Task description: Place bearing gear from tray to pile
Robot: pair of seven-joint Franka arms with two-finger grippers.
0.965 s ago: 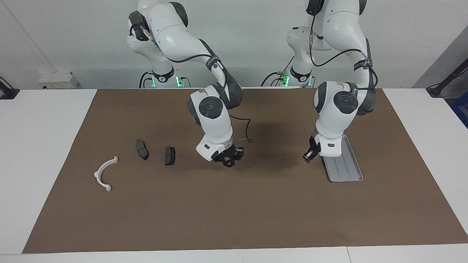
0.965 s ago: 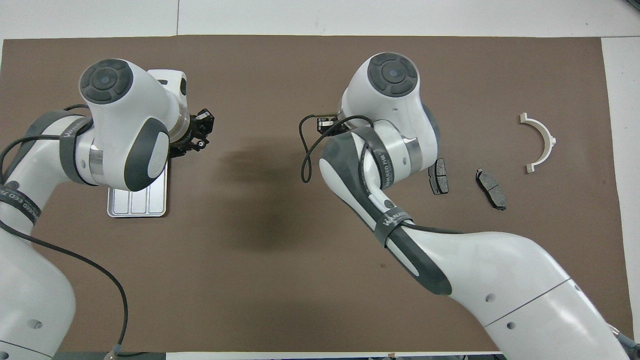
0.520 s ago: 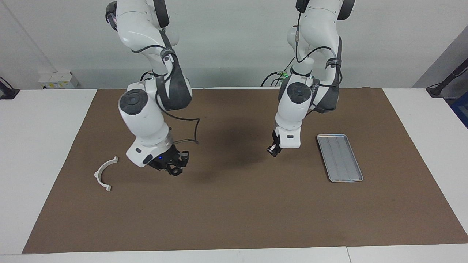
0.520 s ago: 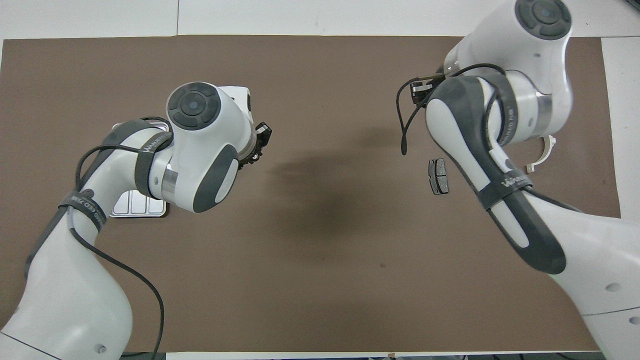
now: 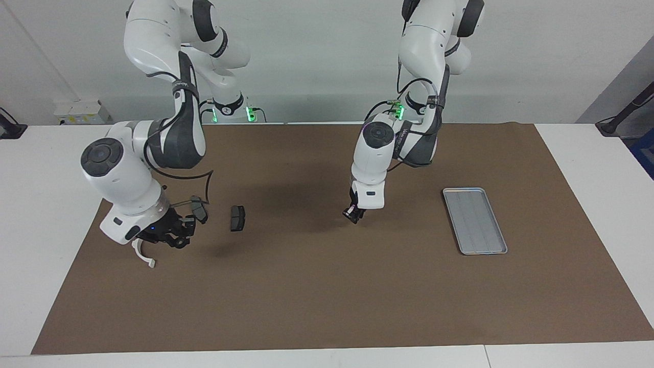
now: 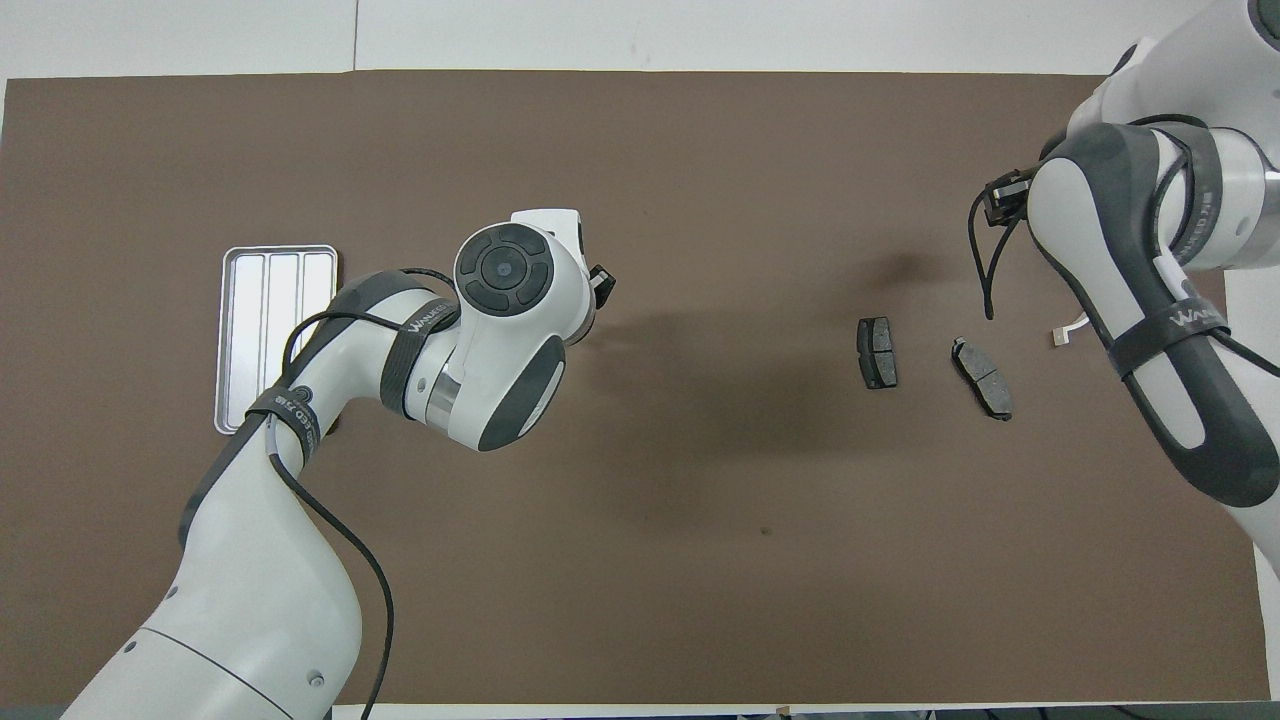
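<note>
The tray [image 5: 475, 221] [image 6: 270, 335] lies bare toward the left arm's end of the mat. The pile sits toward the right arm's end: two dark brake pads [image 5: 237, 218] [image 6: 878, 352] and a white bracket [image 5: 145, 258] half covered by the right hand. My right gripper [image 5: 176, 240] hangs low over the mat between the bracket and the nearest brake pad [image 5: 199, 209]. It is shut on a small dark round part, the bearing gear [image 5: 179, 244]. The overhead view hides that gripper under its own arm. My left gripper [image 5: 353, 215] [image 6: 603, 284] hangs closed on a small dark part over the mat's middle.
A brown mat [image 5: 327, 296] covers most of the white table [image 5: 46, 204]. A loose black cable [image 5: 204, 184] loops beside the right wrist.
The right arm has swung from the mat's middle to over the pile, carrying the small dark part. The left arm has left the tray for the middle, uncovering it.
</note>
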